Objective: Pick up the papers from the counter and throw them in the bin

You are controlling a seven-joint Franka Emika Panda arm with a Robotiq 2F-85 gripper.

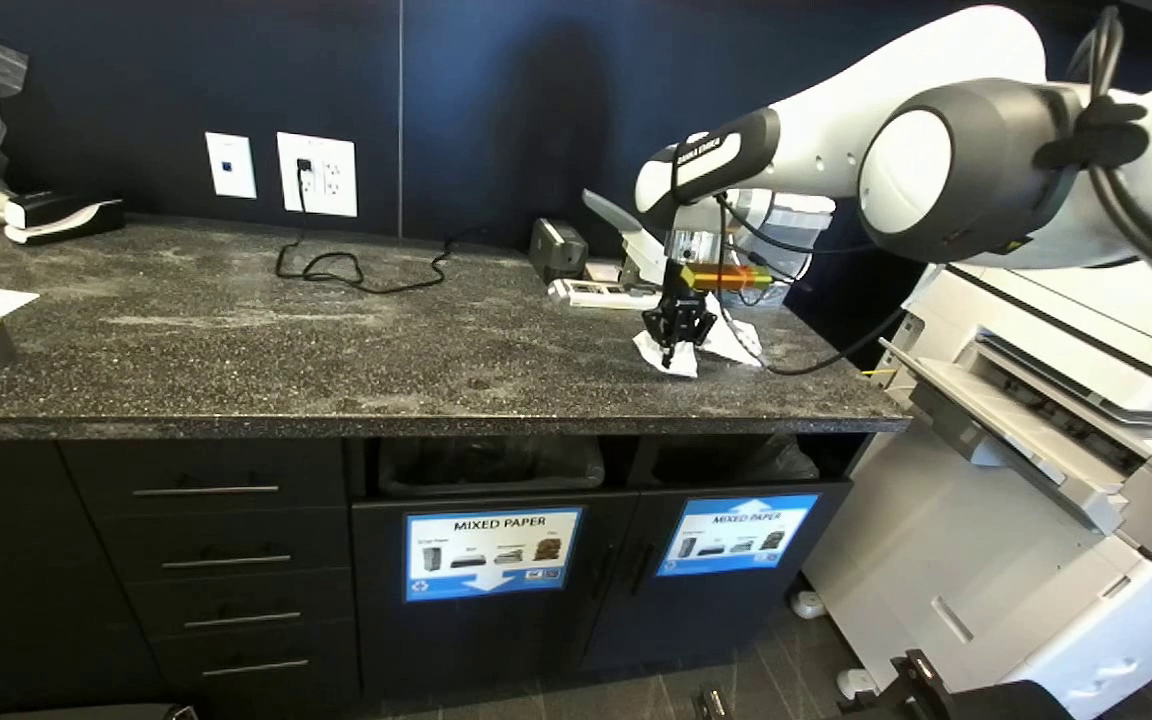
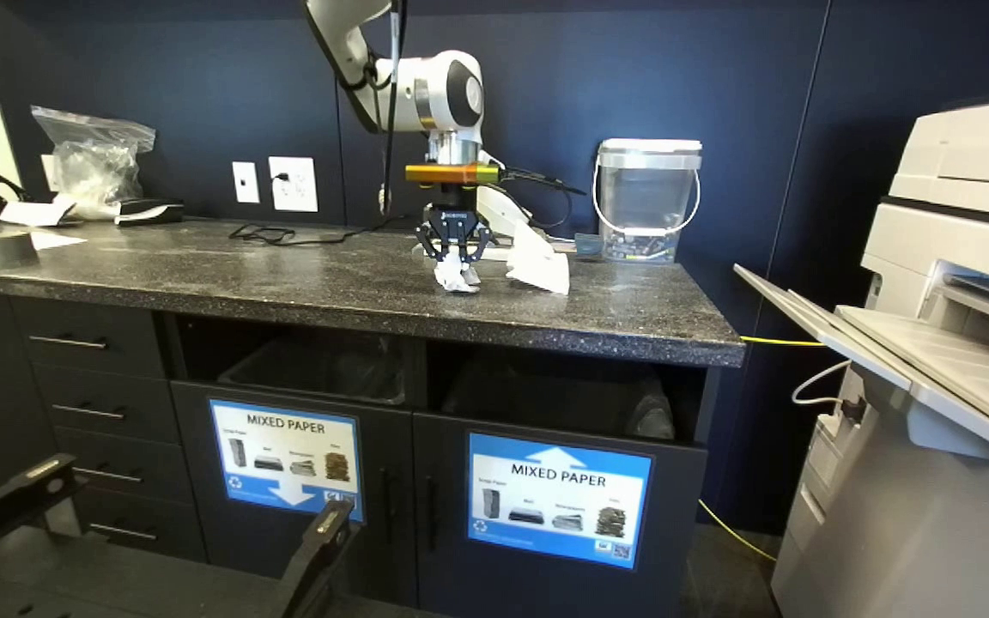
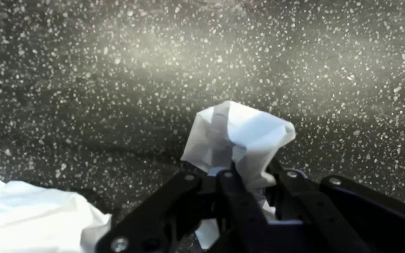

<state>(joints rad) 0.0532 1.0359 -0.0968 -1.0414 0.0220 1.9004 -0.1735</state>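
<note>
The black gripper [image 2: 455, 256] points straight down, its jaws clamped on a crumpled paper [image 3: 239, 135] that sticks out in stiff, sharply creased folds at the middle of the wrist view. I can't tell whether its lower edge rests on the counter [image 2: 306, 275], a dark stone slab flecked with pale specks. A second paper [image 2: 539, 260], bent up into a lopsided peak, sits on the stone just beside it, at the lower left of the wrist view. Lower right of centre in an exterior view is the bin [image 2: 556, 592], a flat dark front with a mostly blue label [image 2: 559, 502] below a shadowy slot. Right of centre stands a see-through plastic bucket [image 2: 645, 189] with a white lid. A thin black cable [image 1: 396, 291] snakes along the back; far left, I see a squat roll of tape [image 2: 5, 249] and a wrinkled clear bag [image 2: 100, 167].
</note>
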